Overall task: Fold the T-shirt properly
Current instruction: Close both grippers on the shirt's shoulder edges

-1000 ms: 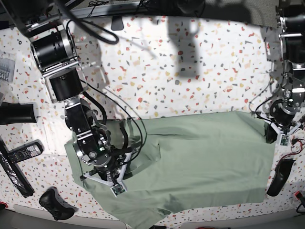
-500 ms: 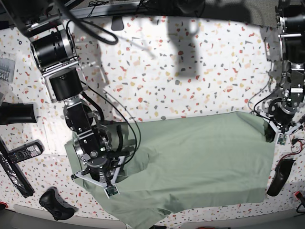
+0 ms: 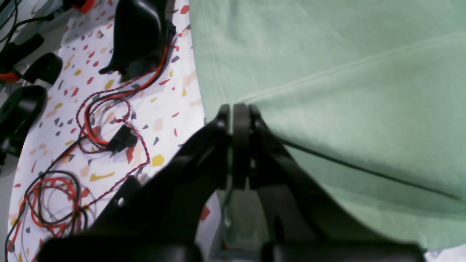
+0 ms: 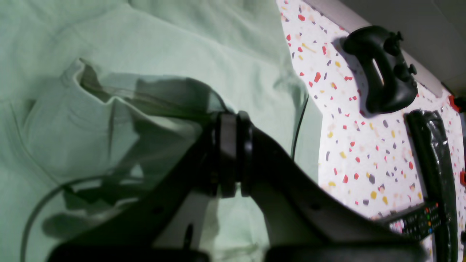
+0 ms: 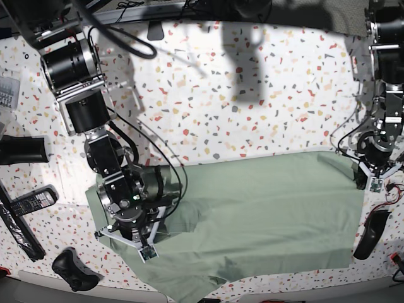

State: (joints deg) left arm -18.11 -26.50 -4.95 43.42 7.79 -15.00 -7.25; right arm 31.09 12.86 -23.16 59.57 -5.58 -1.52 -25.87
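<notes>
While the shirt lies mostly flat at six o'clock on the table, both grippers, left and right, pinch its edges; folding looks barely begun.

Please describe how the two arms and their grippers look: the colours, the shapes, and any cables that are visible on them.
Both arms are black, built from thick cylindrical joint housings, with black cables looping along them. The right gripper and left gripper each have two matte black wedge-shaped fingers with flat ribbed pads. In the base view each wrist carries a pale, triangular bracket with a small camera board. No sleeves or readable markings show.
</notes>
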